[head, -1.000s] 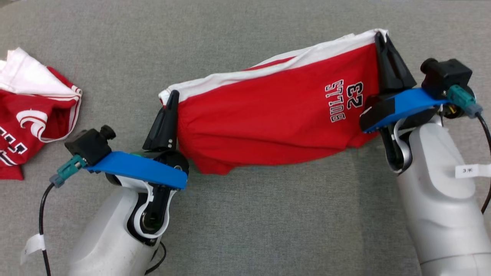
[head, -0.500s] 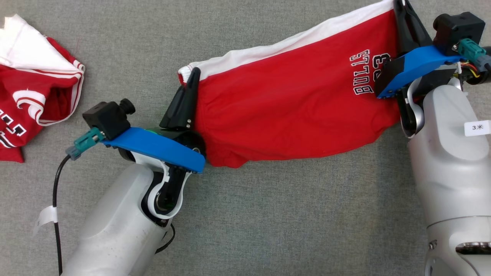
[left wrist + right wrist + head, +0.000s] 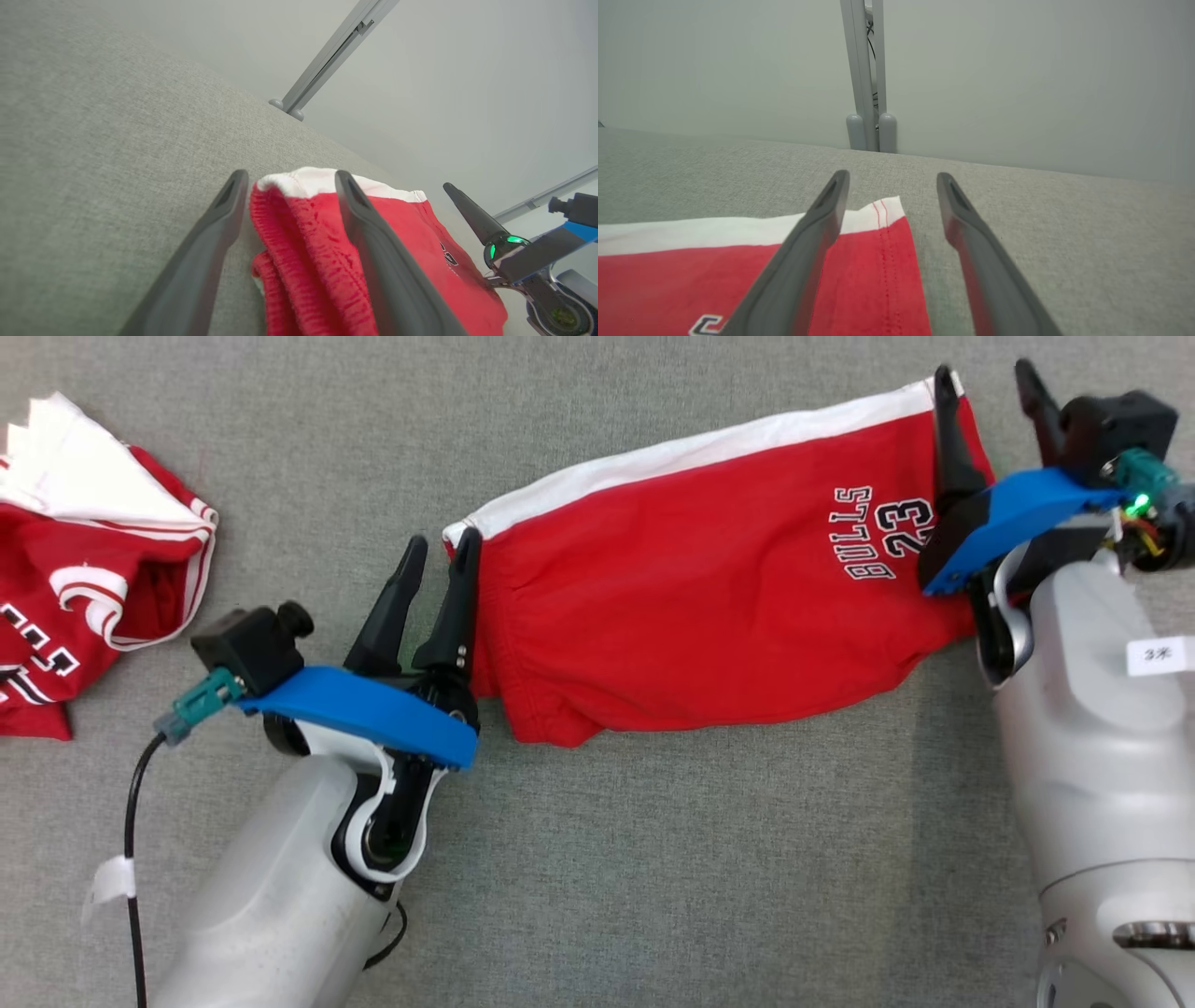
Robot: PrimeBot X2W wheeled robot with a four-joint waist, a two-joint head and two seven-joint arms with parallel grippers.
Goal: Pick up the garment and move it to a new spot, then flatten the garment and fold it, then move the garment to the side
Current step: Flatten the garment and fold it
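Observation:
The garment [image 3: 691, 588] is a pair of red shorts with a white side stripe and "BULLS 23" print, lying spread across the grey surface. My left gripper [image 3: 442, 543] is open at its left end. In the left wrist view the bunched waistband [image 3: 308, 242] sits between the spread fingers of the left gripper [image 3: 291, 176]. My right gripper [image 3: 983, 375] is open at the right end. In the right wrist view the hem corner [image 3: 873, 270] lies flat on the surface between the fingers of the right gripper [image 3: 892, 177].
A second red and white garment [image 3: 84, 579] lies crumpled at the far left. The grey fabric surface [image 3: 653, 859] stretches out in front of the shorts. A pale wall with a metal post [image 3: 866, 93] stands behind the surface's far edge.
Both grippers were shut on the ends of the garment and now stand open, having let it go. The garment has dropped flat onto the surface. The head view has shifted a little.

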